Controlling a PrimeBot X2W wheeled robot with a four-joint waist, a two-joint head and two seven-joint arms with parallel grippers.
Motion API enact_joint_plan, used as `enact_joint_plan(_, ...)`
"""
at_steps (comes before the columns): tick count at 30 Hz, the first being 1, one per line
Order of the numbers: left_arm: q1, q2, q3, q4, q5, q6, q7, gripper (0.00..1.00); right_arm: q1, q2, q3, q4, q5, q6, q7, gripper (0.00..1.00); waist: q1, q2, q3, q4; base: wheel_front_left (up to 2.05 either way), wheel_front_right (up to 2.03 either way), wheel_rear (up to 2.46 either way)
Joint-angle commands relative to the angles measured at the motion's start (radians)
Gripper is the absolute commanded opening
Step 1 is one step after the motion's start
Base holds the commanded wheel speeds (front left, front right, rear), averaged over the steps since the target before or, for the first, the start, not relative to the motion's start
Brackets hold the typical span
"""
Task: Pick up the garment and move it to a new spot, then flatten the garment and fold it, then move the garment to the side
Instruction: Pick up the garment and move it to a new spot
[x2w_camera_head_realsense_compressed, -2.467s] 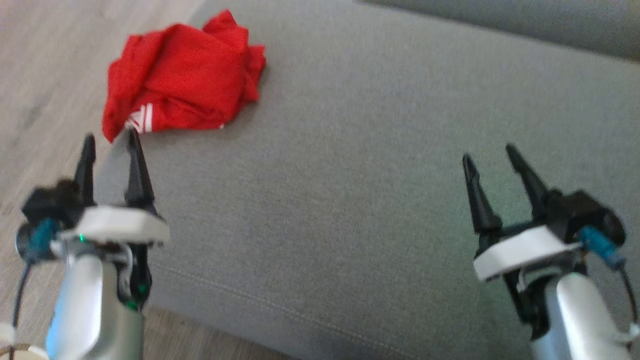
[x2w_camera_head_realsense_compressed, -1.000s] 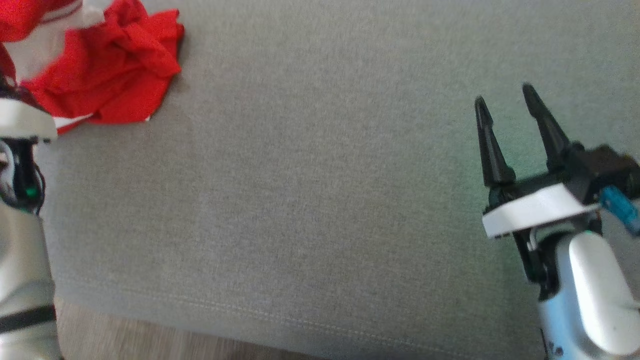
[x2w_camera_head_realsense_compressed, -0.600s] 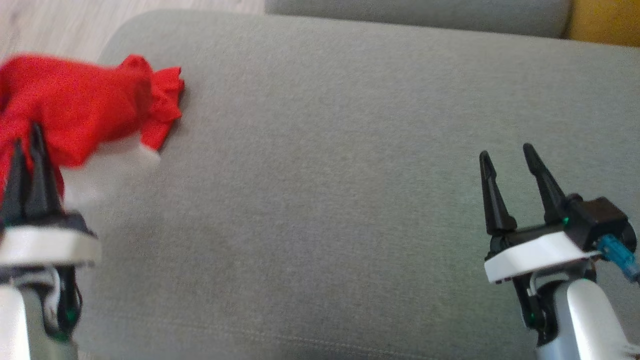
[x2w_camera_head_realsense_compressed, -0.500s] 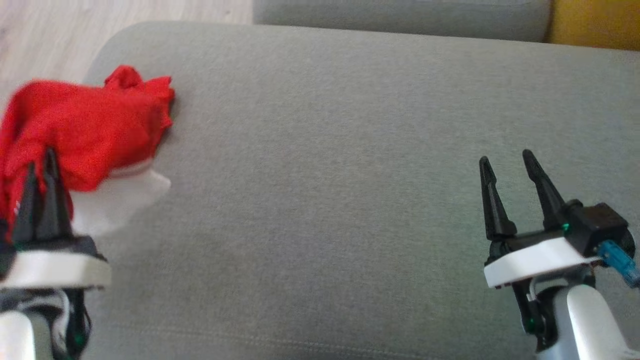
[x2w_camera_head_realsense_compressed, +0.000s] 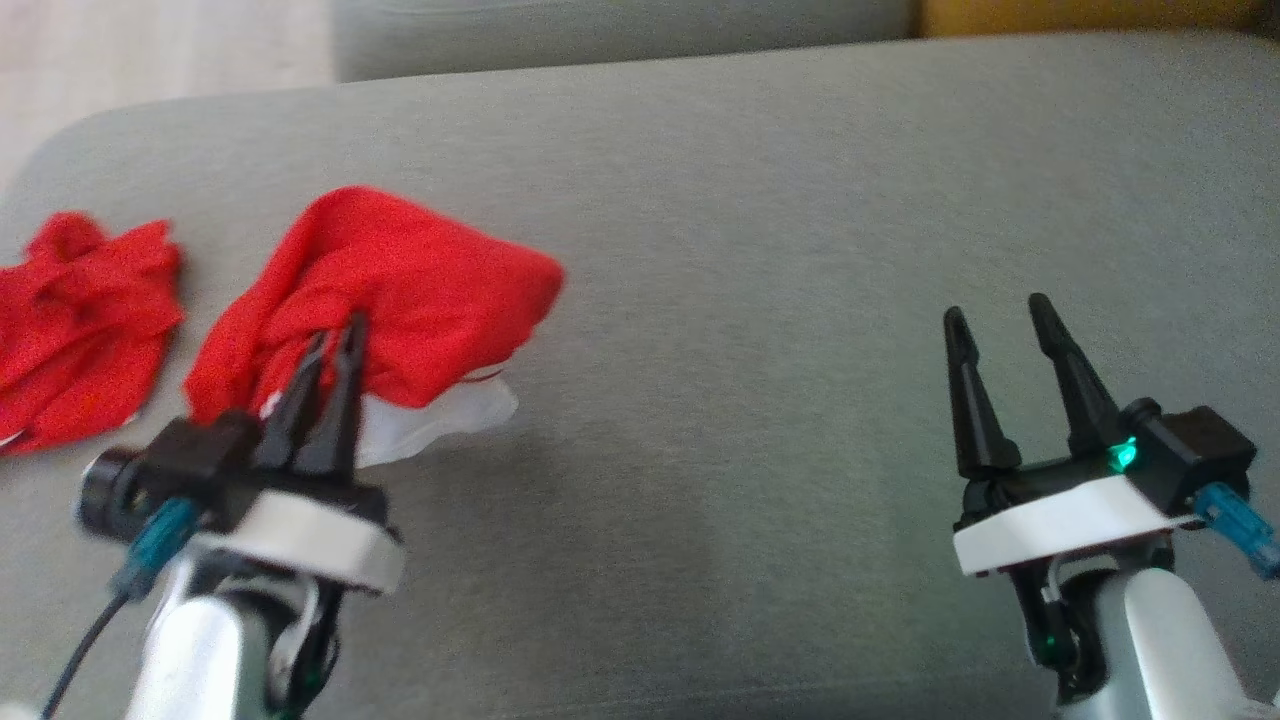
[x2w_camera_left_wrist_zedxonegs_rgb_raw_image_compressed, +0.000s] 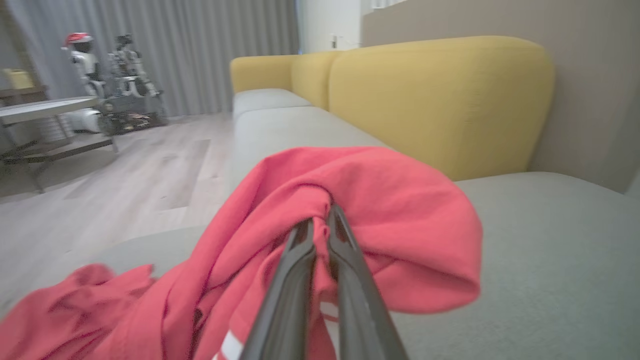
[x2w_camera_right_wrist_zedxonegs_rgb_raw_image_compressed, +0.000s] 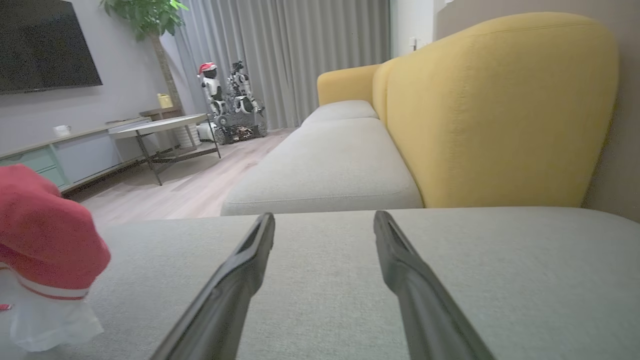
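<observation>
On the grey sofa seat (x2w_camera_head_realsense_compressed: 750, 250), left of centre, we see the red garment (x2w_camera_head_realsense_compressed: 420, 270) bunched into a hump, w/ a white part & a thin stripe showing under its near edge. A separate crumpled red cloth lies flat on the seat at the far left, by the cushion's left edge. L fingers (x2w_camera_head_realsense_compressed: 343, 390) are pinched together on a fold at the hump's near side, cloth gathered round the tips. In the L wrist view the L fingers (x2w_camera_left_wrist_zedxonegs_rgb_raw_image_compressed: 345, 260) run up into the garment (x2w_camera_left_wrist_zedxonegs_rgb_raw_image_compressed: 400, 215), which drapes over them on both sides. Whether the hump is fully off the seat we can't tell.

R fingers (x2w_camera_head_realsense_compressed: 970, 400) stand wide apart & hold nothing, over bare seat at the near right, well apart from the garment. In the R wrist view the R fingers (x2w_camera_right_wrist_zedxonegs_rgb_raw_image_compressed: 245, 265) frame plain grey upholstery, w/ the garment (x2w_camera_right_wrist_zedxonegs_rgb_raw_image_compressed: 45, 225) at the left edge, white part hanging below the red.

Further out: a yellow backrest (x2w_camera_right_wrist_zedxonegs_rgb_raw_image_compressed: 500, 110) behind the seat on the right, another grey seat cushion (x2w_camera_right_wrist_zedxonegs_rgb_raw_image_compressed: 325, 170) beyond, pale wood floor (x2w_camera_right_wrist_zedxonegs_rgb_raw_image_compressed: 200, 185) to the left. Far across the room we see a low table (x2w_camera_right_wrist_zedxonegs_rgb_raw_image_compressed: 160, 122), a TV (x2w_camera_right_wrist_zedxonegs_rgb_raw_image_compressed: 45, 45) on the wall, a potted plant (x2w_camera_right_wrist_zedxonegs_rgb_raw_image_compressed: 145, 15), grey curtains (x2w_camera_right_wrist_zedxonegs_rgb_raw_image_compressed: 300, 50) & a couple of small robots (x2w_camera_right_wrist_zedxonegs_rgb_raw_image_compressed: 225, 100) in front of them.
</observation>
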Motion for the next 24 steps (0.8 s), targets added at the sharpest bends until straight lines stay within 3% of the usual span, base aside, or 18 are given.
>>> enact_joint_plan(1,-0.077,0.005,0.018,-0.024,0.009,-0.004,0.003,0.00,-0.035,-0.002,0.029,-0.039,0.008,-0.001,-0.016,1.00,0.0000,-0.0001,0.047,-0.093,0.00,0.00,0.00)
enact_joint_plan(6,-0.201,0.006,-0.095,0.079,0.017,-0.022,0.002,0.00,-0.054,-0.002,0.043,-0.030,0.034,-0.001,-0.041,1.00,0.0000,-0.0001,0.120,-0.229,0.00,0.00,0.00)
enact_joint_plan(12,-0.325,-0.004,-0.236,0.236,0.024,-0.030,0.006,0.00,-0.065,-0.002,0.054,0.000,0.072,-0.001,-0.083,1.00,0.0000,-0.0001,0.193,-0.339,0.00,0.00,0.00)
enact_joint_plan(17,-0.391,-0.012,-0.331,0.410,0.002,-0.031,0.008,0.00,-0.077,-0.002,0.062,0.025,0.089,-0.001,-0.110,1.00,0.0000,-0.0001,0.223,-0.367,0.00,0.00,0.00)
enact_joint_plan(22,-0.423,-0.010,-0.430,0.525,-0.063,-0.032,0.005,0.00,-0.090,-0.002,0.065,0.046,0.091,-0.001,-0.120,1.00,0.0000,-0.0001,0.223,-0.345,0.00,0.00,0.00)
enact_joint_plan(23,-0.426,-0.007,-0.445,0.538,-0.075,-0.032,0.004,0.31,-0.092,-0.002,0.065,0.050,0.090,-0.001,-0.121,1.00,0.0000,-0.0001,0.218,-0.335,0.00,0.00,0.00)
enact_joint_plan(24,-0.428,-0.007,-0.457,0.543,-0.085,-0.032,-0.002,0.77,-0.093,-0.002,0.064,0.053,0.087,-0.001,-0.120,1.00,0.0000,-0.0001,0.211,-0.323,0.00,0.00,0.00)
